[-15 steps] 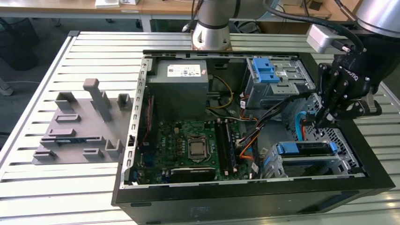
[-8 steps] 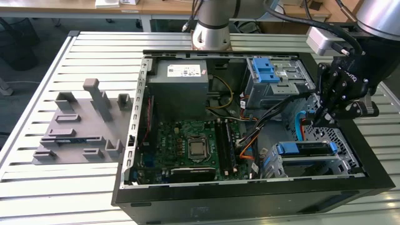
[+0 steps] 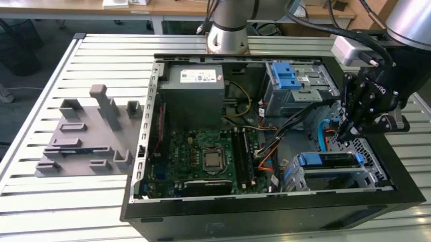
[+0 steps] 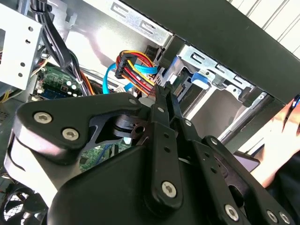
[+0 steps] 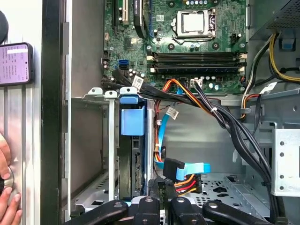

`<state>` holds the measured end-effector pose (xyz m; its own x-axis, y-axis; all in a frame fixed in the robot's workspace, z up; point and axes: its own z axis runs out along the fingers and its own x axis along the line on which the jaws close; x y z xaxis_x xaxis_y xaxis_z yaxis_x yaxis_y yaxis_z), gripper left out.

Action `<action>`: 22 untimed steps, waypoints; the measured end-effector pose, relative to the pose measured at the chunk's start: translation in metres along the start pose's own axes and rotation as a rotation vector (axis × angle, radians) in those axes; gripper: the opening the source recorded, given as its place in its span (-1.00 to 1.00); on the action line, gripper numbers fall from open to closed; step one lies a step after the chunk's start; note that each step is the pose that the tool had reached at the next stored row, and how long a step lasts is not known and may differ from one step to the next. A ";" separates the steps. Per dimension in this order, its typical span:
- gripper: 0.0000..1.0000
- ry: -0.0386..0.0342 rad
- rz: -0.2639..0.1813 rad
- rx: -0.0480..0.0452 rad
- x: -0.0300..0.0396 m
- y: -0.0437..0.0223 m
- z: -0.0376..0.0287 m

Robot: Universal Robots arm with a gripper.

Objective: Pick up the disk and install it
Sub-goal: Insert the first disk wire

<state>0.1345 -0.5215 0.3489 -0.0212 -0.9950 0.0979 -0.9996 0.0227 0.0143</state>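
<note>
The disk [image 3: 328, 160] sits in the lower drive cage at the front right of the open computer case [image 3: 269, 212], its blue rail tabs showing at both ends. In the first wrist view the disk [image 5: 133, 161] stands on edge in its slot under a blue tab. The second wrist view shows that blue tab [image 4: 200, 78] in the cage. My gripper [image 3: 344, 134] hangs just above and beyond the cage, beside the loose coloured cables. Its fingers are nearly shut, most likely on something thin, as both wrist views show the gripper [image 4: 162, 90] [image 5: 161, 185].
A blue data cable and red-yellow power plug [image 5: 183, 171] lie right by the fingertips. Black cable bundles [image 5: 225, 122] cross the case. The motherboard [image 3: 202, 156] and power supply [image 3: 195, 83] fill the left half. A hand [image 5: 6, 187] and phone [image 5: 16, 63] rest outside the case wall. A grey fixture [image 3: 84, 136] stands on the table.
</note>
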 end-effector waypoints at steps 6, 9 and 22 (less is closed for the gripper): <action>-0.67 -0.0001 0.000 -0.0008 0.0010 0.0000 0.0005; -0.67 -0.0001 0.000 -0.0029 0.0030 -0.0001 0.0012; -0.67 0.0002 -0.001 -0.0104 0.0069 -0.0002 0.0038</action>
<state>0.1345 -0.5287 0.3457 -0.0202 -0.9950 0.0981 -0.9994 0.0228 0.0248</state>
